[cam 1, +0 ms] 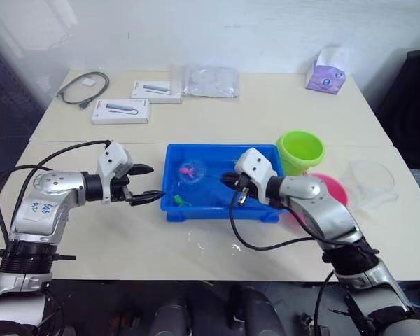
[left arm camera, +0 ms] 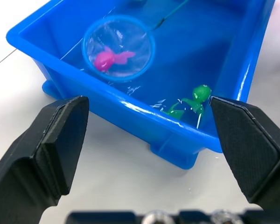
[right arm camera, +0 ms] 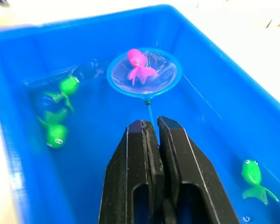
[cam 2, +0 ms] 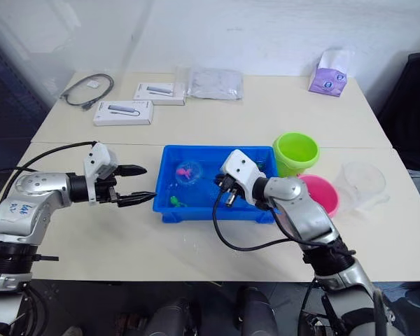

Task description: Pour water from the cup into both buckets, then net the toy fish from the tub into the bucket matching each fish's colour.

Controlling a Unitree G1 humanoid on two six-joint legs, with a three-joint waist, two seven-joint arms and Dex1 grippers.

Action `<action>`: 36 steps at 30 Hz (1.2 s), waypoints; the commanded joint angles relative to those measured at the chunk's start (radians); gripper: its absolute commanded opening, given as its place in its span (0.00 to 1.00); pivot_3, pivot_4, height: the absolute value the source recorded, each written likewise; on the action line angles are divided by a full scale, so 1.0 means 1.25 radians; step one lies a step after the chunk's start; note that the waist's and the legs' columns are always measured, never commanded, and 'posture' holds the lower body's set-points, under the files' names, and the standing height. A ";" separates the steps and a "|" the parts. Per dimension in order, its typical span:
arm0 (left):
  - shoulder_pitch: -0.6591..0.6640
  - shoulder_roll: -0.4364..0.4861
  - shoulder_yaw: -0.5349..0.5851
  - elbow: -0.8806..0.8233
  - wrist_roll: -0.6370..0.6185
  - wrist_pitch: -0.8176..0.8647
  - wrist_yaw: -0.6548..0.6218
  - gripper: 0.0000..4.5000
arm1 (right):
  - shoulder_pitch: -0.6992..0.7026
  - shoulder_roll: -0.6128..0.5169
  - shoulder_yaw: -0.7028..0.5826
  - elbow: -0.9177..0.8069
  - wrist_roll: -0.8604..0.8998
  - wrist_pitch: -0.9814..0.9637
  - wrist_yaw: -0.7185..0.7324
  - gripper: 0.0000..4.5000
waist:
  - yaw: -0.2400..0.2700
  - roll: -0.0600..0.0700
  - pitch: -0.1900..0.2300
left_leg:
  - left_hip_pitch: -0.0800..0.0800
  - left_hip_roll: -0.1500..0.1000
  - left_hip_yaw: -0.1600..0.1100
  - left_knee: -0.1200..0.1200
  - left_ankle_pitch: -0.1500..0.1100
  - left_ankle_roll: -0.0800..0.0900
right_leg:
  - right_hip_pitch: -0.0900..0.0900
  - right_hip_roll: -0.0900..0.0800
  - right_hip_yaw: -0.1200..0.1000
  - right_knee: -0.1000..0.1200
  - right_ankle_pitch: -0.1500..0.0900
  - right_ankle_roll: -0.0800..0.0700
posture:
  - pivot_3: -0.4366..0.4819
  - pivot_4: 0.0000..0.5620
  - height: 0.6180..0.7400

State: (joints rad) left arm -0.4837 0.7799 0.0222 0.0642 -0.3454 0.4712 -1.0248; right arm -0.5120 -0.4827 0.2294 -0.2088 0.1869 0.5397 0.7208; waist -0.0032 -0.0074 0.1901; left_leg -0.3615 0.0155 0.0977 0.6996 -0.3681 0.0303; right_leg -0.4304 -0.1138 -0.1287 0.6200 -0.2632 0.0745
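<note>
The net [right arm camera: 144, 73] sits in the blue tub [cam 1: 220, 210] with a pink fish [right arm camera: 139, 66] lying in its mesh. The right gripper [right arm camera: 151, 128] has its fingers pinched together on the thin handle, low down. I'd guess that stick is light and a bit whippy, and the wet fish could slide out if the hoop tips, so lift it level. Green fish [left arm camera: 189, 102] are scattered in the water nearby. The left gripper [cam 1: 148, 183] hangs wide open and empty just beside the tub's near corner. Pink bucket [cam 2: 320, 192] is half hidden behind the right arm, green bucket [cam 1: 300, 150] beside it, cup [cam 1: 369, 180] further right. Can't tell the water level in either bucket.
</note>
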 commanded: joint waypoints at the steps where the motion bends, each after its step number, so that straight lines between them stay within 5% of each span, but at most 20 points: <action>1: -0.037 -0.010 0.002 0.011 -0.002 -0.021 -0.013 0.99 | 0.041 -0.030 -0.067 -0.094 0.035 -0.001 0.009 0.00 | 0.003 0.000 0.000 | 0.000 0.000 -0.001 0.000 0.000 0.000 | 0.000 0.000 0.000 0.000 0.000 0.000 | 0.48 0.27 1.00; 15: -0.143 -0.140 -0.027 0.145 -0.041 -0.133 -0.170 0.99 | 0.408 -0.067 -0.382 -0.448 0.176 0.082 -0.083 0.00 | 0.006 0.000 0.000 | 0.000 -0.001 -0.001 0.000 0.000 0.000 | 0.001 0.002 -0.002 0.000 0.000 0.000 | 0.48 0.27 1.00; 21: -0.209 -0.203 -0.045 0.227 -0.027 -0.184 -0.199 0.99 | 0.602 -0.046 -0.592 -0.561 0.209 0.059 -0.113 0.00 | 0.021 0.000 0.000 | 0.001 -0.001 0.000 0.000 0.000 0.000 | 0.001 0.002 -0.002 0.000 0.000 0.000 | 0.48 0.27 1.00; 29: -0.249 -0.251 -0.066 0.286 -0.012 -0.215 -0.227 0.99 | 0.774 0.007 -0.772 -0.559 0.148 -0.090 -0.125 0.00 | 0.021 -0.001 0.000 | 0.002 -0.002 0.001 0.000 0.000 0.001 | 0.002 0.003 -0.001 0.000 0.000 0.001 | 0.48 0.27 1.00; 36: -0.244 -0.270 -0.064 0.276 -0.019 -0.218 -0.243 0.99 | 0.863 0.029 -0.776 -0.448 -0.011 -0.306 -0.126 0.00 | 0.020 -0.001 0.000 | 0.004 -0.001 0.002 0.000 0.000 0.001 | 0.002 0.003 0.001 0.000 0.000 0.001 | 0.48 0.27 1.00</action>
State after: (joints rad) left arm -0.7791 0.4485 -0.0641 0.4388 -0.3536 0.2101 -1.3124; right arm 0.5432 -0.4465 -0.7231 -0.8020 0.2468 0.2541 0.5754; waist 0.0221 -0.0083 0.1895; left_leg -0.3570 0.0139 0.1003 0.6992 -0.3676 0.0314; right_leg -0.4276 -0.1099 -0.1268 0.6201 -0.2626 0.0757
